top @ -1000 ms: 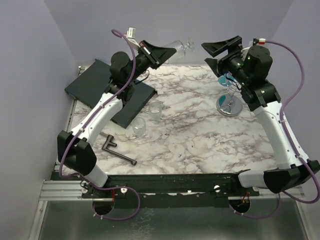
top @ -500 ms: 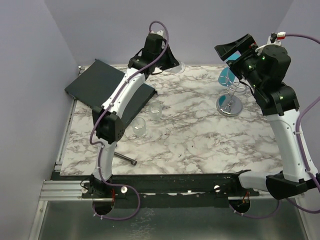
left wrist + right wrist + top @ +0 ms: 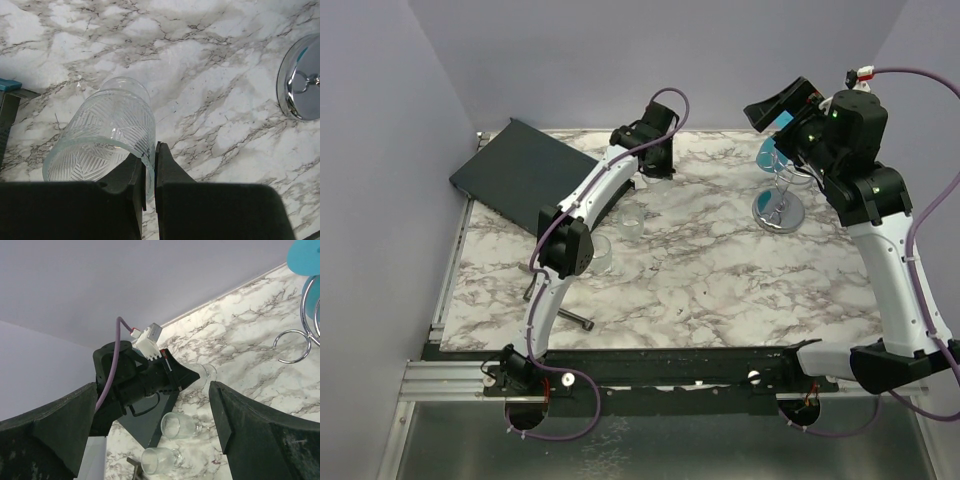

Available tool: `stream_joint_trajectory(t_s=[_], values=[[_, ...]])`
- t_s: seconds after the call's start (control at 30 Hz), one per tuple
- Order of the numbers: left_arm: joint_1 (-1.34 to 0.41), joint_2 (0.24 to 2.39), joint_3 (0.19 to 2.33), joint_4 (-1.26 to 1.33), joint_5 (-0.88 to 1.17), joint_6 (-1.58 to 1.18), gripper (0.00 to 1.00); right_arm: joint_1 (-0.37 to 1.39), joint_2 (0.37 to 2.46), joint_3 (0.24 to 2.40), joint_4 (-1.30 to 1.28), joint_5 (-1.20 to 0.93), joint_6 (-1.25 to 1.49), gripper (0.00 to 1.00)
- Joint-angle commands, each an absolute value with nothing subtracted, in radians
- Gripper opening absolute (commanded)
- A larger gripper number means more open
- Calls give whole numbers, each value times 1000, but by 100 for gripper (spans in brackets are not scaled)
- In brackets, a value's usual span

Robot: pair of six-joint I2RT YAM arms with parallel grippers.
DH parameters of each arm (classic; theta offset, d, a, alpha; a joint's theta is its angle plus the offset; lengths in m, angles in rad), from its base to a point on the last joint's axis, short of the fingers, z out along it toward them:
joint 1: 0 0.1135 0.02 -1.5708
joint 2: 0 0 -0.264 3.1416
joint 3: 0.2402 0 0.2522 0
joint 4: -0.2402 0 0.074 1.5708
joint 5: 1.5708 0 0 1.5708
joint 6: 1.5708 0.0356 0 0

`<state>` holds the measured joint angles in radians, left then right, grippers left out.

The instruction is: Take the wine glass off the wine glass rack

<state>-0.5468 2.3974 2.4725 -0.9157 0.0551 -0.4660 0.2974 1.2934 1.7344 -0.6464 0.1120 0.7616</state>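
Over the far middle of the marble table (image 3: 720,270), the wine glass (image 3: 107,135) hung well clear of the wine glass rack (image 3: 778,210), its rim pinched tight in the left gripper (image 3: 150,150), while the right gripper (image 3: 152,390), jaws spread wide and holding nothing, hovered near the rack.

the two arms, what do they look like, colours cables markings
The left arm and right arm have white links and black joint housings. A purple cable runs along each, ending in a white plug with red marks. The left pincer and right pincer are black with broad wedge-shaped fingers. Small green lights glow on the right wrist.
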Motion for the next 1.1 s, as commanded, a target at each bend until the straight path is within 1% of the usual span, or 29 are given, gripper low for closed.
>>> stream_joint_trajectory(t_s=[0.0,0.13,0.43,0.7,0.83,0.97,1.07], values=[[-560,2417,2534,-933,-5,-419,0,301,1302,1734,-673,133,741,100],[-563,2426,2533,-953,-54,-403,0,300,1302,1727,-674,132,740,100],[-573,2440,2531,-982,-78,-381,0,300,1310,1718,-673,130,741,100],[-577,2458,2540,-996,-88,-370,8,301,1314,1717,-682,141,741,100],[-579,2463,2543,-996,-95,-367,16,300,1315,1715,-684,147,738,100],[-583,2464,2545,-996,-98,-366,32,300,1316,1714,-687,156,736,100],[-584,2461,2555,-996,-106,-365,39,301,1316,1717,-685,160,735,100]])
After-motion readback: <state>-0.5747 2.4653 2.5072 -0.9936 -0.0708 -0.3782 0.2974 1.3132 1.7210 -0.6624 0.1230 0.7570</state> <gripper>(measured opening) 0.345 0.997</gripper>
